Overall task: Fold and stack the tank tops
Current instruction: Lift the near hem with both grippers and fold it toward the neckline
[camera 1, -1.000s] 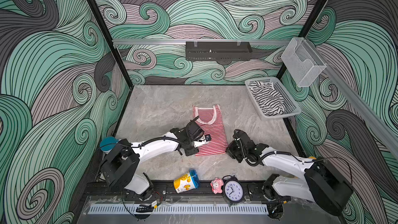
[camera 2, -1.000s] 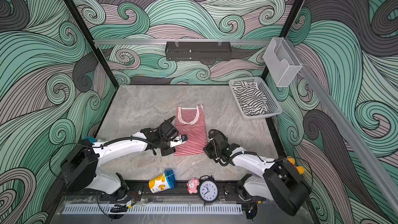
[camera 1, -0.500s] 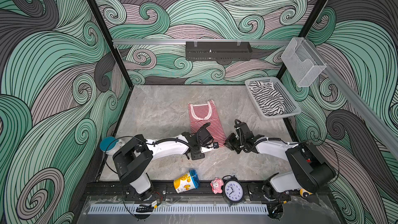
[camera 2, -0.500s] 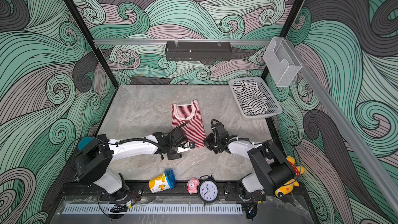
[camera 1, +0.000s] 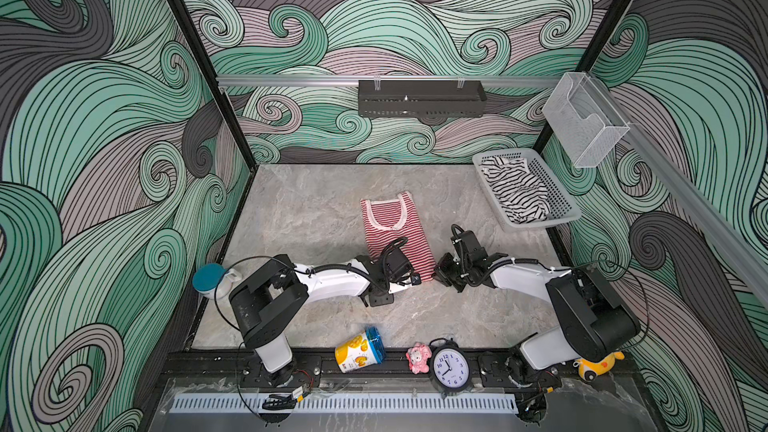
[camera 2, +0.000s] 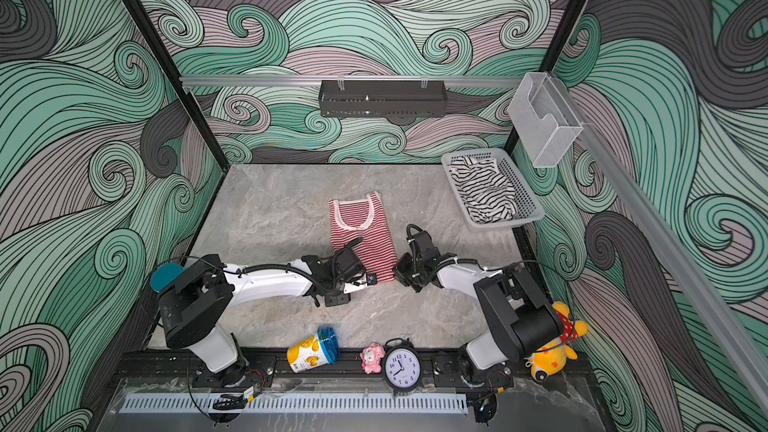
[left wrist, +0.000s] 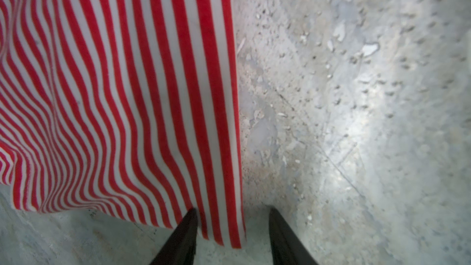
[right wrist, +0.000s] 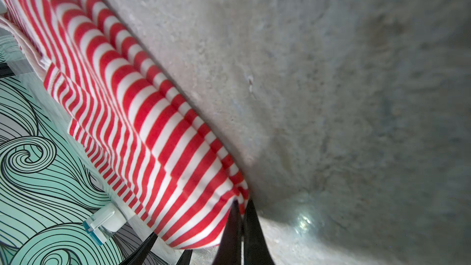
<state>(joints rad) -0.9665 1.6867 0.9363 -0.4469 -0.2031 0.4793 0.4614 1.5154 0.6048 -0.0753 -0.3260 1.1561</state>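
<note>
Pinching a hem corner of the soft red-and-white tank top (camera 1: 394, 234) mid-table, the right gripper (right wrist: 242, 203) is clamped; the left gripper (left wrist: 232, 212) straddles another, jaws apart. The black-and-white tank top (camera 1: 515, 193) lies crumpled in the two-o'clock basket (camera 1: 540, 224)

The red-and-white tank top (camera 1: 395, 238) has thin, even stripes and cream trim round the neck. The black-and-white tank top (camera 1: 515, 195) has bolder, wavier stripes and sits in a pale grey basket (camera 1: 557, 198). The table (camera 1: 299, 209) is grey marble with lighter veins. The walls (camera 1: 104, 118) swirl in teal green, dusty mauve and charcoal, all lined in black. The left arm (camera 1: 332, 284) and right arm (camera 1: 519, 278) are white with black joints. The clock (camera 1: 450, 367) has a black case and a white face. The can (camera 1: 359, 349) is yellow with a blue lid, and the small toy (camera 1: 417, 358) is pink. The plush toy (camera 2: 550, 357) is yellow with a red, white-dotted cloth. The bottle (camera 1: 210, 278) has a teal cap, and the shelf (camera 1: 422, 97) is black.
</note>
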